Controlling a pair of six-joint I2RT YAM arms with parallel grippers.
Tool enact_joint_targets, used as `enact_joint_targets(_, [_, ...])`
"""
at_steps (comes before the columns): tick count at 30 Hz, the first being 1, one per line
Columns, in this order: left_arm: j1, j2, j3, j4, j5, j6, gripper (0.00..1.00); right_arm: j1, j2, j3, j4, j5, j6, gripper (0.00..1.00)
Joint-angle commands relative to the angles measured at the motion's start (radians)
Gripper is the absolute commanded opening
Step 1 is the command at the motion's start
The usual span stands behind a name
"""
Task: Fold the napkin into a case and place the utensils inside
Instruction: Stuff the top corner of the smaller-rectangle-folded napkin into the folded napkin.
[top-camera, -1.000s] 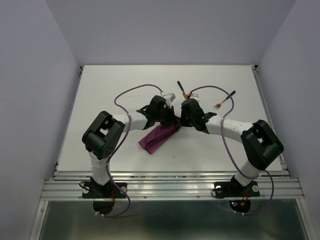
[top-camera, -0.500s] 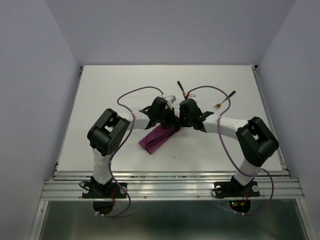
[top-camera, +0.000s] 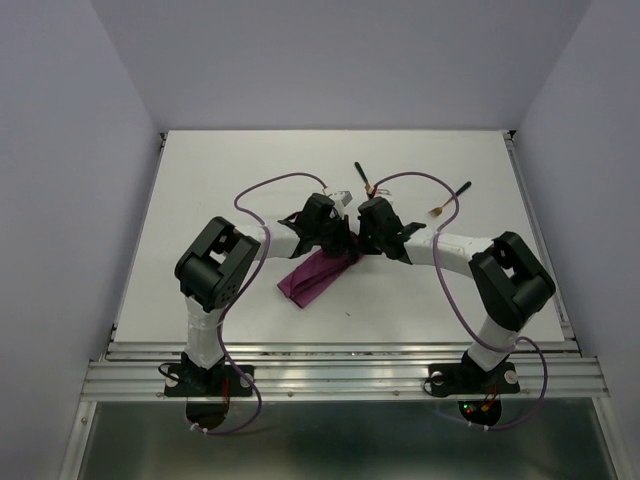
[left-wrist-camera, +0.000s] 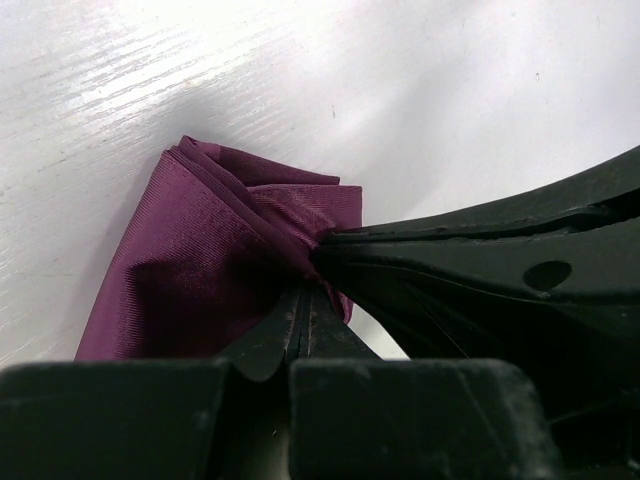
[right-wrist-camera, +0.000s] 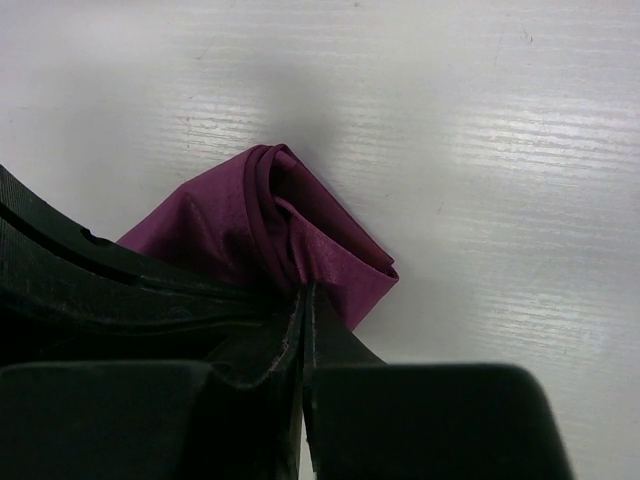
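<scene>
Napkin (left-wrist-camera: 190, 270): light, limp, slightly slick; folds probably slip loose
Left fingers (left-wrist-camera: 268, 345): together, pinching its bunched end
Right fingers (right-wrist-camera: 330, 350): together, pinching that same end
Hold: probably best at corners; layers pinched together

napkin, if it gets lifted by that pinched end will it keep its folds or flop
Probably floppy: the napkin bunches into soft creases where the jaws pinch it, so the free end would likely hang. Its slight sheen suggests the layers may slide apart. It looks thin, so likely light.
</scene>
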Motion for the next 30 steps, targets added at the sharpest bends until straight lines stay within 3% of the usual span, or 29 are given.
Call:
enact_joint_targets(1, [0.004,0.005,0.033,0.025,0.012,0.001,0.0,-0.004,0.001,0.032,0.011,0.01,-0.006,0.01])
enact_joint_targets(14, [0.006,0.019,0.022,0.04,0.021,-0.007,0.0,-0.004,-0.091,-0.008,0.038,0.034,0.002,0.01])
enact_joint_targets(24, [0.014,0.017,0.002,0.059,0.031,-0.014,0.0,-0.004,-0.068,-0.016,0.043,0.013,0.006,0.01])
enact_joint_targets(27, [0.014,0.019,0.001,0.063,0.035,-0.016,0.0,-0.004,-0.062,-0.008,0.045,0.002,0.008,0.14])
enact_joint_targets(28, [0.014,0.019,-0.001,0.065,0.036,-0.017,0.0,-0.004,-0.059,-0.006,0.043,-0.001,0.006,0.24])
enact_joint_targets(30, [0.014,0.02,0.001,0.066,0.038,-0.017,0.0,-0.004,-0.054,-0.003,0.043,-0.004,0.003,0.26])
